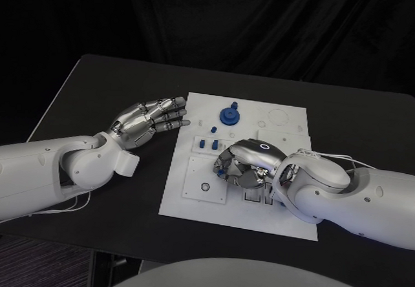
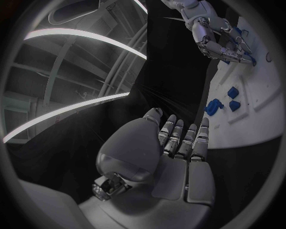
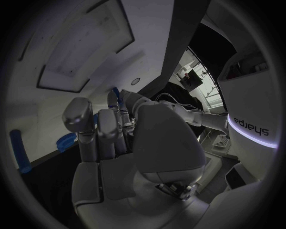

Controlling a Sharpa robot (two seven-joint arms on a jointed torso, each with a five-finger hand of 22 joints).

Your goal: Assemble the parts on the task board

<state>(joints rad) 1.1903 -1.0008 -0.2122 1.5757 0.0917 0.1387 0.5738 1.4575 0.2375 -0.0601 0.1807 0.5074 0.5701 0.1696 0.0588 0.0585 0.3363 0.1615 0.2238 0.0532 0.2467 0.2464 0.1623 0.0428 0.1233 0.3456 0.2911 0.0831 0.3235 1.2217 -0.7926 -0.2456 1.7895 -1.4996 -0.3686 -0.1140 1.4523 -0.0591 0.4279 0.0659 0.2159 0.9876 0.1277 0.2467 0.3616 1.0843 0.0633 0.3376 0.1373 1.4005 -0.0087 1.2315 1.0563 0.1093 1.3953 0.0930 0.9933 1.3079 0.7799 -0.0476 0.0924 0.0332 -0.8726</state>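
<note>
My left robot hand hovers over the desk just beside the board — fingers spread, nearly straight, holding nothing. My right robot hand is above the middle of the board, fingers curled in tight; a blue part shows at the fingertips, but I cannot tell whether I grip it. A round blue part stands near the board's far edge, with small blue parts just beyond my right fingers.
</note>
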